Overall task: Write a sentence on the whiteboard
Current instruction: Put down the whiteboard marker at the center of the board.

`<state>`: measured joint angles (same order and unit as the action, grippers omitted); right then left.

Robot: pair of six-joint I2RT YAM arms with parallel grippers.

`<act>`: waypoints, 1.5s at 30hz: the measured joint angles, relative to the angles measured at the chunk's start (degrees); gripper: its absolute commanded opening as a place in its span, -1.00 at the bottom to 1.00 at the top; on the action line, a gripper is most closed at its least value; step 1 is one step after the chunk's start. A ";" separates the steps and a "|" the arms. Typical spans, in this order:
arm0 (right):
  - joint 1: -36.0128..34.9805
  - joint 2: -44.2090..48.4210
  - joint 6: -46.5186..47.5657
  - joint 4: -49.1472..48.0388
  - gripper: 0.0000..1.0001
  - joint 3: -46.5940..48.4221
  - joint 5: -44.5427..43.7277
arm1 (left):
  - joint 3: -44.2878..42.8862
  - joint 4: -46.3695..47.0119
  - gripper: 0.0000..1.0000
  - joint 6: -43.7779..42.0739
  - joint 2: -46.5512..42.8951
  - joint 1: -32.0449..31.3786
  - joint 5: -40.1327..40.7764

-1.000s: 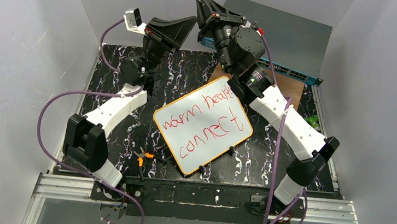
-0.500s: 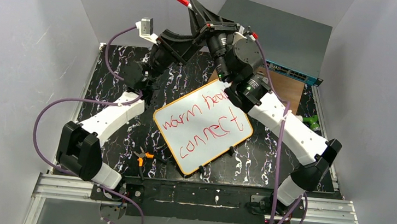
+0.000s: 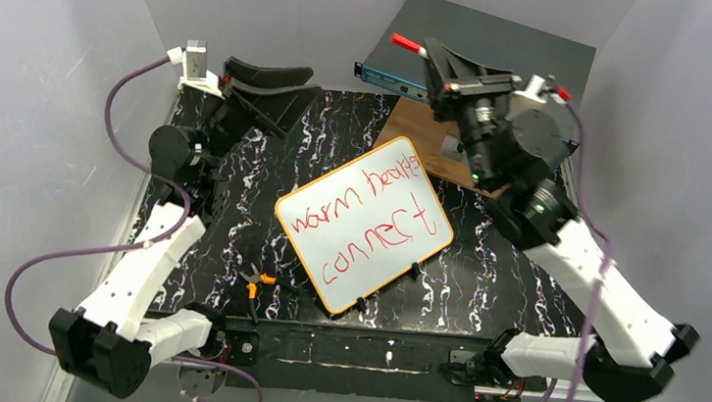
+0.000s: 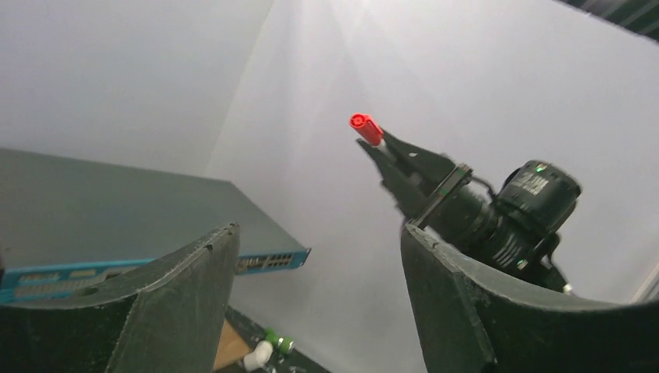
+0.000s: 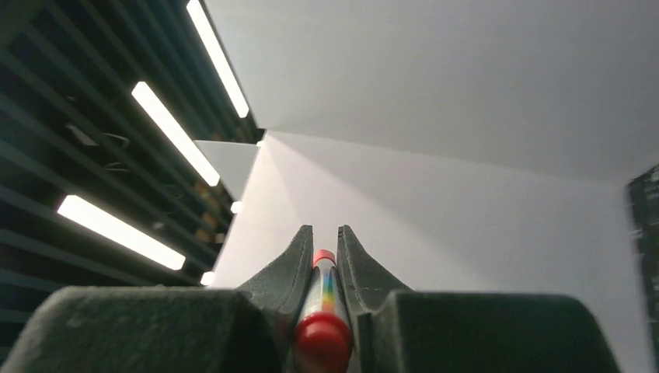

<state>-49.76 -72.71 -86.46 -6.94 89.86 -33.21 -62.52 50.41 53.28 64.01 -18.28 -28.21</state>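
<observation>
Top external view: the whiteboard [image 3: 377, 267] lies flat at the centre of the worktop [image 3: 231, 228], turned askew, bearing the sentence [image 3: 370, 217] in red, "warm hearts / connect". The right gripper [image 3: 432, 51], raised over the far right corner, is clamped on a red-capped marker [image 3: 407, 42]. The left gripper [image 3: 265, 79], raised near the far left corner, stands wide and empty.

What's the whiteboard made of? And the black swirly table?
The whiteboard looks like smooth white coated plastic or laminate, since the red lettering sits cleanly on it; thin orange rim. The table top is black with white veins like marble, possibly only a printed sheet.
</observation>
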 measured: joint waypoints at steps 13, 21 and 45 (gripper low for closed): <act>1.81 16.24 22.03 44.70 -0.97 -3.30 -9.62 | 3.85 -30.36 0.49 -16.20 -9.81 0.22 2.56; 6.25 20.13 29.59 61.96 -0.97 -15.17 -4.55 | 1.68 -46.36 0.50 -24.39 -12.28 0.22 6.64; 29.75 -1.07 48.57 52.61 -0.06 -44.24 37.22 | -1.73 -69.59 0.97 -35.32 -15.85 0.22 20.81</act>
<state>-20.01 -73.78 -37.89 45.67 45.63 4.01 -64.25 -19.18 17.96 48.16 -18.06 -7.40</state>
